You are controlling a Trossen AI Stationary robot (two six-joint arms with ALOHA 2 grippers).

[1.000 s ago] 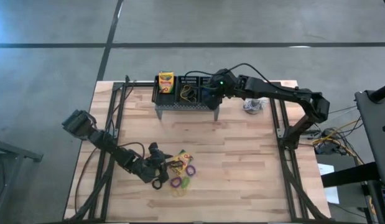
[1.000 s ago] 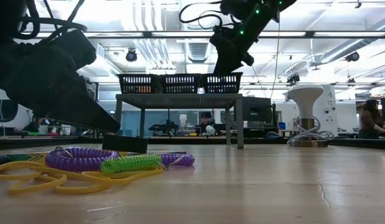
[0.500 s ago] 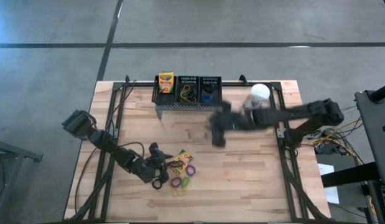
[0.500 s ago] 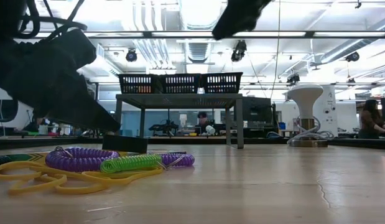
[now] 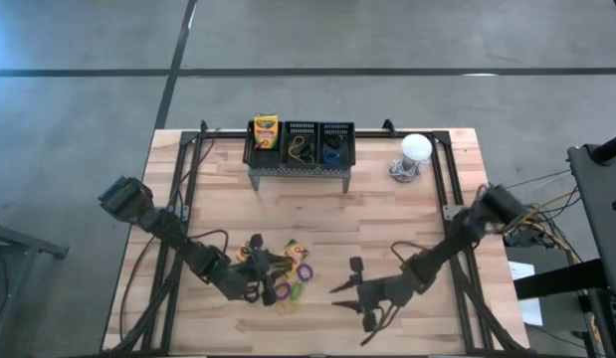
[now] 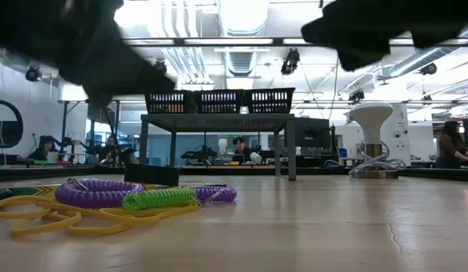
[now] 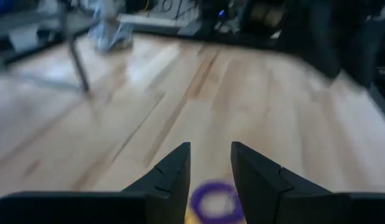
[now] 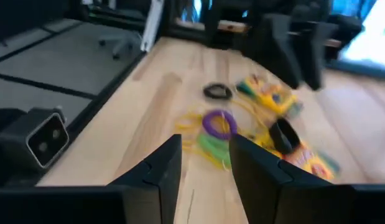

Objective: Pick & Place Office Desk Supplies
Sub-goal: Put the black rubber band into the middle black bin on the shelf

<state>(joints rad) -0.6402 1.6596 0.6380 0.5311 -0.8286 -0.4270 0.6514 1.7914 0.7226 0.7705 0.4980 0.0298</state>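
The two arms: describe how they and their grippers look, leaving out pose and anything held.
Both are dark, near-black jointed arms of slim links with bulkier joints. The left arm carries a thin black cable looping alongside; the right arm looks alike. The left gripper and right gripper each end in two flat, matte black fingers with angular tips. No markings are legible.

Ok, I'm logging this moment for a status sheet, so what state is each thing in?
left gripper: open, empty, above the pile of loops
right gripper: open, empty, over bare table beside the pile
crayon box: upright in the end basket on the stand
middle basket: holds a yellow loop
third basket: holds a blue loop
purple loop: loose on the table
green loop: loose on the table
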